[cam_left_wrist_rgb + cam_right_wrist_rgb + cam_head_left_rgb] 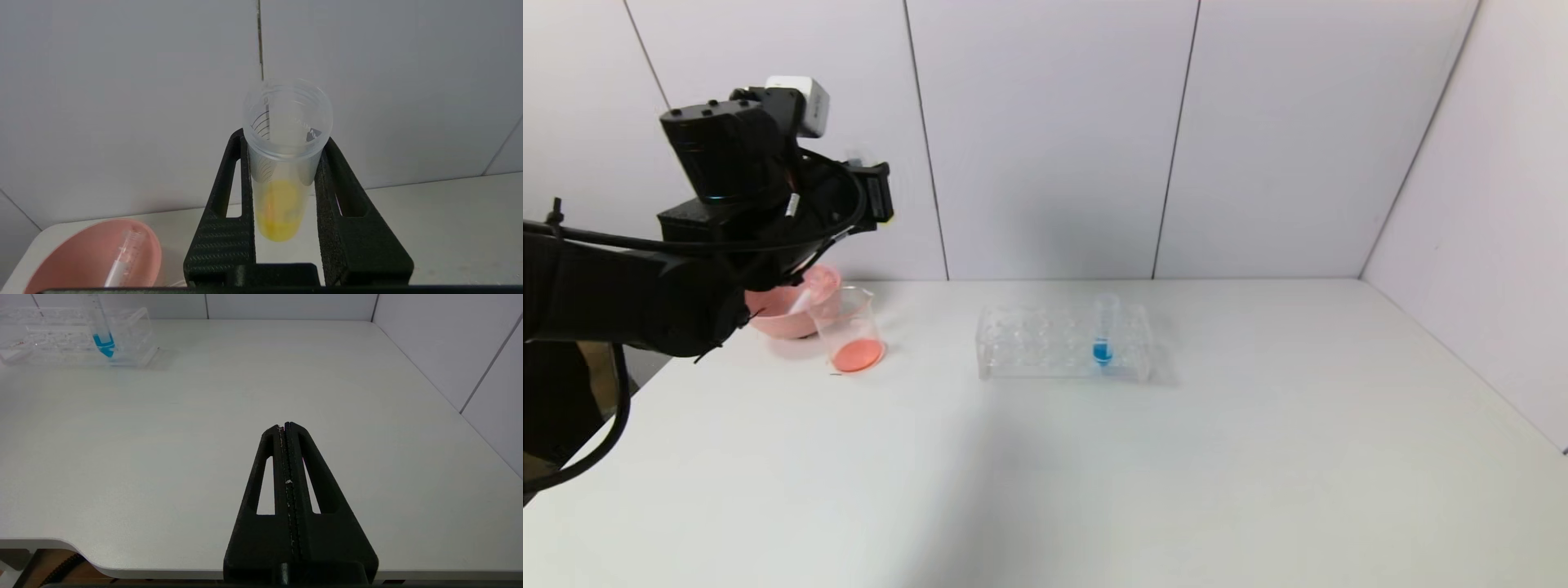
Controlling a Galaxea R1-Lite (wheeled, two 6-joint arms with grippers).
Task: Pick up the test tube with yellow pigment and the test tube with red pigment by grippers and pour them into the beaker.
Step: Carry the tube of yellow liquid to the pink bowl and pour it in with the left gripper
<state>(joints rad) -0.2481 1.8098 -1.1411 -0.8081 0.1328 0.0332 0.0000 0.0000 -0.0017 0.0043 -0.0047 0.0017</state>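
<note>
My left gripper [878,194] is raised at the table's far left, above the beaker [854,331]. In the left wrist view my left gripper [282,139] is shut on the test tube with yellow pigment [280,212], held upright with yellow liquid at its bottom. The beaker stands on the table and holds a thin layer of orange-red liquid. No tube with red liquid is in view. My right gripper [284,425] is shut and empty, low over the table's near right part; it does not show in the head view.
A pink bowl [783,320] stands just behind the beaker and holds an empty clear tube [122,257]. A clear tube rack [1029,343] at mid-table holds a tube with blue liquid [1103,331]. Walls close the back and the right side.
</note>
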